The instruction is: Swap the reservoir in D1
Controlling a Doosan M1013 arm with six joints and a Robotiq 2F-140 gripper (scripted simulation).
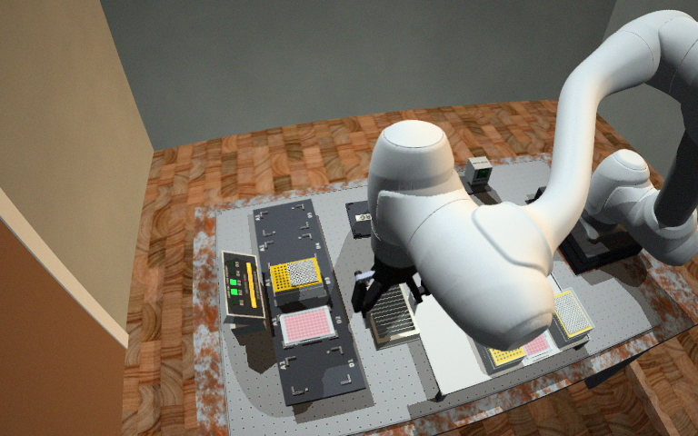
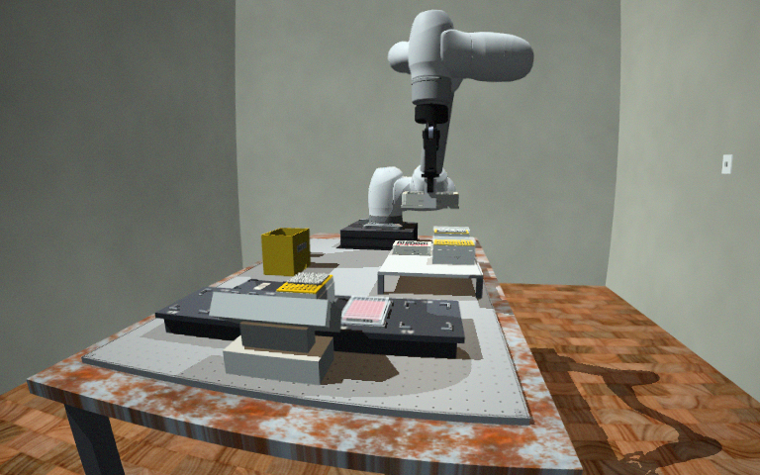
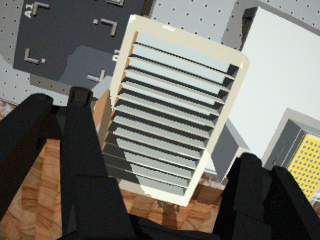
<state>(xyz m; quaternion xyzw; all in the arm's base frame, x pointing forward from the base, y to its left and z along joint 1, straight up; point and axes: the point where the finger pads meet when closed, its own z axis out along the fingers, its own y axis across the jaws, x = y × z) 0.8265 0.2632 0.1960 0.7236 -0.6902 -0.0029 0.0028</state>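
I am working in a laboratory automation bay: my table carries a dark deck with corner brackets, a pink well plate, a yellow tip rack, a lit status panel and a white labware shelf.
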